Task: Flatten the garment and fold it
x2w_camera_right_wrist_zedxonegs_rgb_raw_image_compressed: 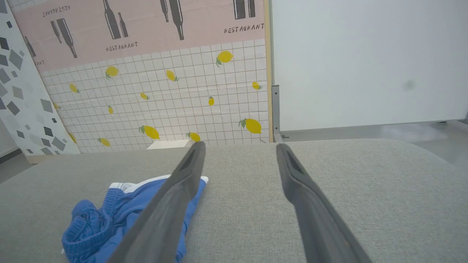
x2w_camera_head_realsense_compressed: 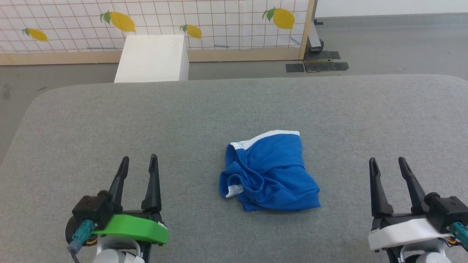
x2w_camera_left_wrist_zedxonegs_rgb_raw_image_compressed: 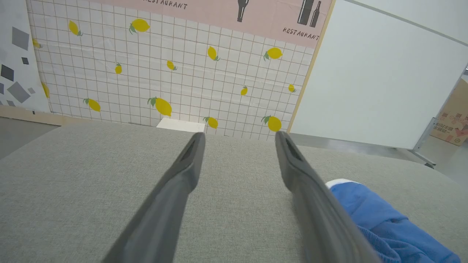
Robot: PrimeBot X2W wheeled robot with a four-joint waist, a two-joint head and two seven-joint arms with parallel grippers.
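Head view: left end effector (x2w_camera_head_realsense_compressed: 139, 157) and right end effector (x2w_camera_head_realsense_compressed: 387, 159) gape empty; pinching stacked layers of the garment (x2w_camera_head_realsense_compressed: 268, 171) risks dragging it.

The blue shorts (x2w_camera_head_realsense_compressed: 270, 171) lie crumpled in a loose heap near the middle of the grey fabric-covered table (x2w_camera_head_realsense_compressed: 109, 120). The gathered elastic waistband bunches open on the left side. White trim runs along the far edge, and a small white patch shows at the near left.
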